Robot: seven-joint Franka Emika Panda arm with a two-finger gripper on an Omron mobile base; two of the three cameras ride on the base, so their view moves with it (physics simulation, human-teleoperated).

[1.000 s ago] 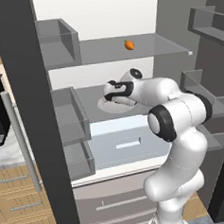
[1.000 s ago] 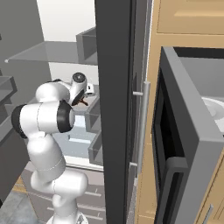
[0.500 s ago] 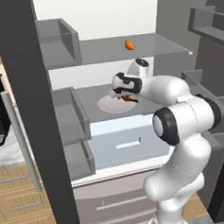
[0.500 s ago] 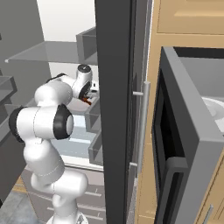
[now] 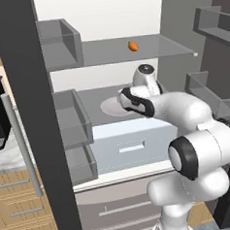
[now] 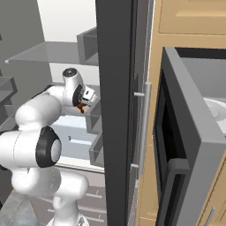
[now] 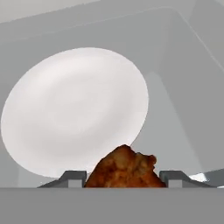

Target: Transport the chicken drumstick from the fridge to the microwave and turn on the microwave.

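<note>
Fingers: pinching the small reddish-brown chicken drumstick between the two dark tips.
Drumstick: sitting between the fingers, above the round white plate.
Plate: lying on the grey fridge shelf beyond the fingers.

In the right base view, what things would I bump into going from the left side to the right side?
Robot arm → gripper holding the chicken drumstick → dark fridge door edge → silver bar handle → open microwave door → white turntable plate.
</note>
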